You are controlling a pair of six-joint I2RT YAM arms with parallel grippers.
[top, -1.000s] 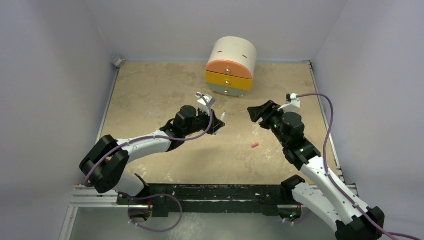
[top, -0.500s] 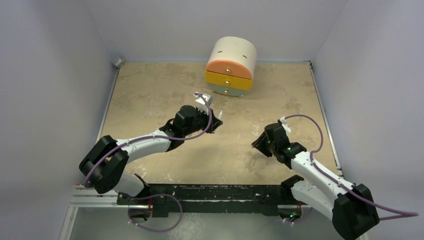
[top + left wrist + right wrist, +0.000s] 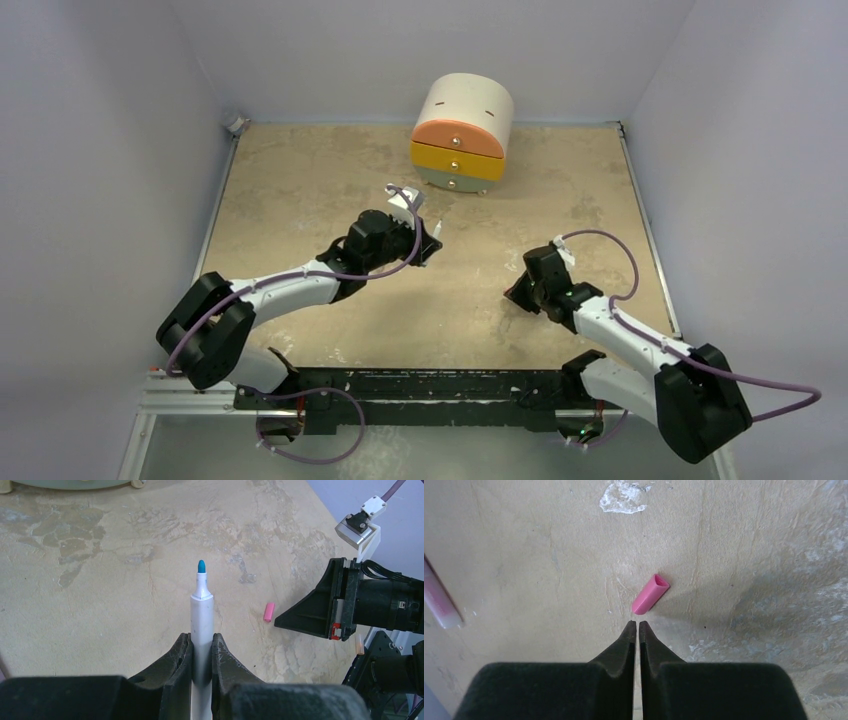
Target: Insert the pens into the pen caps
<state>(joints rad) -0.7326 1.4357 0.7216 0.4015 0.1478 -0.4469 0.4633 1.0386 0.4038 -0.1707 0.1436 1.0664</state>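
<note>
**Top external.**
- Table [image 3: 300, 180]: tan, mottled, stone-look surface.
- Drawer unit [image 3: 462, 132]: rounded cream shell with orange, yellow and pale green fronts and small round knobs. It stands at 12 o'clock on the table.
- Left end effector [image 3: 425, 240]: black, near the table's centre, clamped on a white pen [image 3: 437, 230] that points toward 1 o'clock.
- Right end effector [image 3: 520, 292]: black, low over the table at 4 o'clock from centre. Its opening cannot be told from this view.

**Left wrist.**
- Fingers pressed tight on the pen's barrel.
- Pen: smooth white cylinder with a stepped collar and a rounded teal nib, uncapped, pointing to 12 o'clock.
- Pink cap [image 3: 269, 612]: lies on the table at 3 o'clock from the pen, just before the wedge-shaped right end effector.

**Right wrist.**
- Tapered black fingers all but closed, with a hairline gap between them and nothing held.
- Pink cap: a short opaque tube lying flat just beyond the fingertips at 1 o'clock, its open mouth facing 1 o'clock.
- White pen [image 3: 439, 602] in the left end effector: pink-tinged barrel at 9 o'clock, cut off by the frame edge.
- White scuff [image 3: 624, 497]: on the table at 12 o'clock.
</note>
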